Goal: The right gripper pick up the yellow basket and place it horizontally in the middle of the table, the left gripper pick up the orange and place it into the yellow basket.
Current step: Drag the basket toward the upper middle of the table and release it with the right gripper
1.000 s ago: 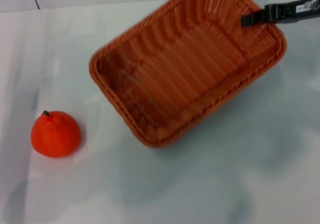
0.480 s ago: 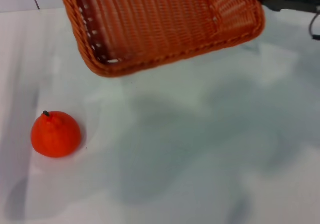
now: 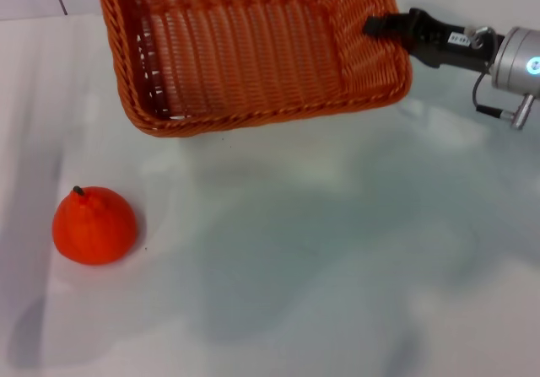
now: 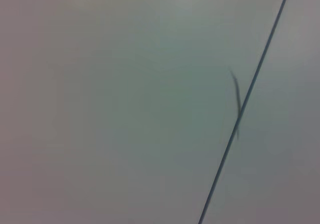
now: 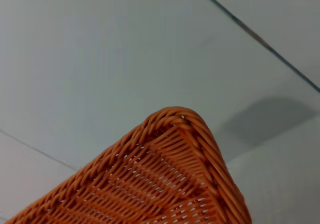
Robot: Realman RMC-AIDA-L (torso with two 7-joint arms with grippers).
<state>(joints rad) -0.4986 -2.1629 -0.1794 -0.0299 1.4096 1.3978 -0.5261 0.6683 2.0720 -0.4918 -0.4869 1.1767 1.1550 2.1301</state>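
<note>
The basket (image 3: 245, 48), orange-brown woven wicker, hangs tilted above the table (image 3: 337, 250) at the top of the head view, with its upper part cut off by the frame. My right gripper (image 3: 384, 28), black fingers on a silver-grey wrist with a blue light, is shut on the basket's right rim. One basket corner shows in the right wrist view (image 5: 170, 184). The orange (image 3: 94, 224) sits on the table at the near left, well apart from the basket. My left gripper is out of view.
The basket's shadow falls across the middle of the table. A dark seam line (image 4: 245, 103) crosses the pale surface in the left wrist view. Another seam (image 5: 260, 38) runs across the right wrist view.
The basket has been lifted off the table and carried toward the left. The right gripper moved left with it, so its silver wrist now shows. The orange has not moved.
</note>
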